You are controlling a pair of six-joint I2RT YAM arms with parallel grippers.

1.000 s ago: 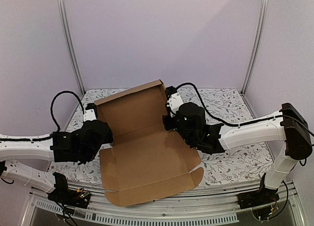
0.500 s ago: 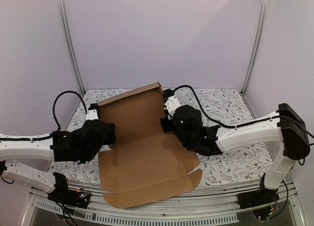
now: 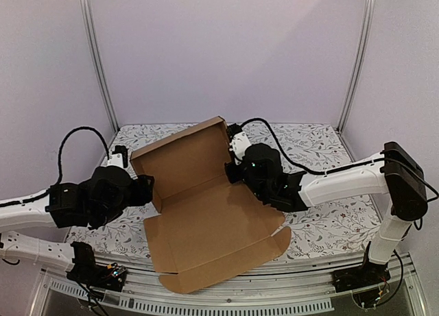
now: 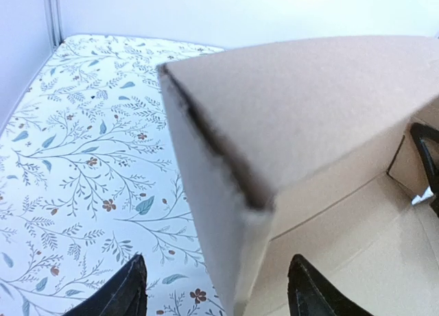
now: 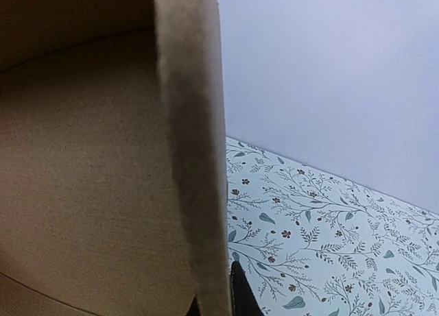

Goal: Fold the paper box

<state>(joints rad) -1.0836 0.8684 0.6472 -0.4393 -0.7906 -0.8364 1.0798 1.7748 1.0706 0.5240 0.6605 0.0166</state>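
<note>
Across the middle of the floral-patterned table (image 3: 322,141), we find the paper box (image 3: 212,227) open between the two arms. Its base panel slopes down and reaches the near edge of the table, while its rear panel stands raised toward the back wall. At the left edge of that raised panel, we note the left gripper (image 4: 219,295) with its jaws spread wide, one finger on each side of the folded cardboard corner. At the right edge of the same panel, we note the right gripper (image 5: 218,304) pinched closed on the thin side flap.
</note>
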